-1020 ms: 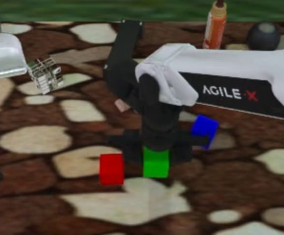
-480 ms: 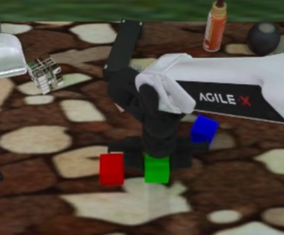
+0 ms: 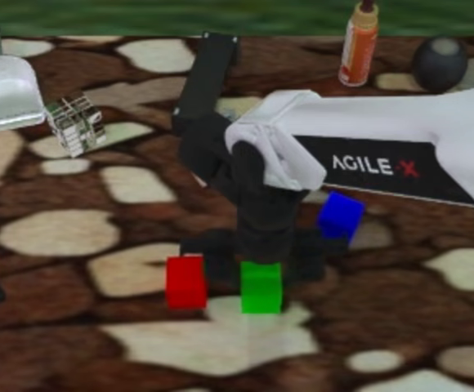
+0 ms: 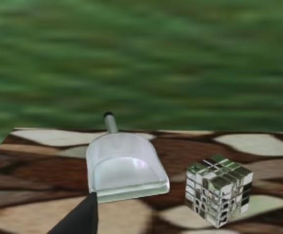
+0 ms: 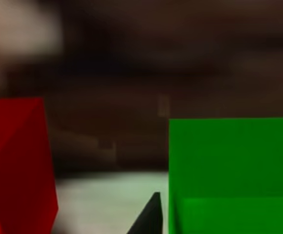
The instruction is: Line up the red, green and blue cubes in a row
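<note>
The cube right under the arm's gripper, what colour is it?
Green, seen best in the top view.

top view: looking down from above the counter (image 3: 49, 237), taking in the three coloured cubes, the metal scoop (image 3: 4, 94) and the mirrored cube (image 3: 75, 124) at far left. left wrist view: low, facing across the counter edge toward green backdrop, sharing the scoop (image 4: 124, 168) and mirrored cube (image 4: 218, 190) with the top view. right wrist view: very close, near counter level, sharing the red cube (image 5: 14, 165) and green cube (image 5: 234, 170), seen from above at (image 3: 186, 282) and (image 3: 261, 287).
</note>
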Tool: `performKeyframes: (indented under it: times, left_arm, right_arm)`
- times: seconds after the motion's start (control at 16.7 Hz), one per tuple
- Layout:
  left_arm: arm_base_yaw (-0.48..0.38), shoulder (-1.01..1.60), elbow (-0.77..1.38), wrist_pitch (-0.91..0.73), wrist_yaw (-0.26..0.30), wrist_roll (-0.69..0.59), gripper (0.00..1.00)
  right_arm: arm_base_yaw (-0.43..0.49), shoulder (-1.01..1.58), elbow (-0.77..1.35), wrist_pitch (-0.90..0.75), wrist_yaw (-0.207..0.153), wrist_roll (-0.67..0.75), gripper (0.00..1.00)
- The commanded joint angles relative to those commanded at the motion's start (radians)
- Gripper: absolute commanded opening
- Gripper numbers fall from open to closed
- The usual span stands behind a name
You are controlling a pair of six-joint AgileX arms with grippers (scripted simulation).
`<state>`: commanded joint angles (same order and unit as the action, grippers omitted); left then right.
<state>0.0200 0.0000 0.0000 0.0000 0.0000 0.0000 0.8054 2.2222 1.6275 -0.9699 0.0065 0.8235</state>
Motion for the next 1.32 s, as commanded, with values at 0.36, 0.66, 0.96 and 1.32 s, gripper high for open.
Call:
performKeyframes:
  times: [0.36, 0.66, 0.96, 1.32]
  left_arm:
    - [0.0, 0.0, 0.0, 0.0, 0.0, 0.0, 1.0]
    - [0.0, 0.0, 0.0, 0.0, 0.0, 0.0, 1.0]
    - [0.0, 0.0, 0.0, 0.0, 0.0, 0.0, 1.0]
    - [0.0, 0.0, 0.0, 0.0, 0.0, 0.0, 1.0]
  right_arm:
    - [0.0, 0.0, 0.0, 0.0, 0.0, 0.0, 1.0]
    - [-0.002, -0.001, 0.0, 0.0, 0.0, 0.0, 1.0]
    - [-0.001, -0.03, 0.086, -0.117, 0.0, 0.005, 1.0]
    - [0.007, -0.069, 0.175, -0.243, -0.001, -0.002, 1.0]
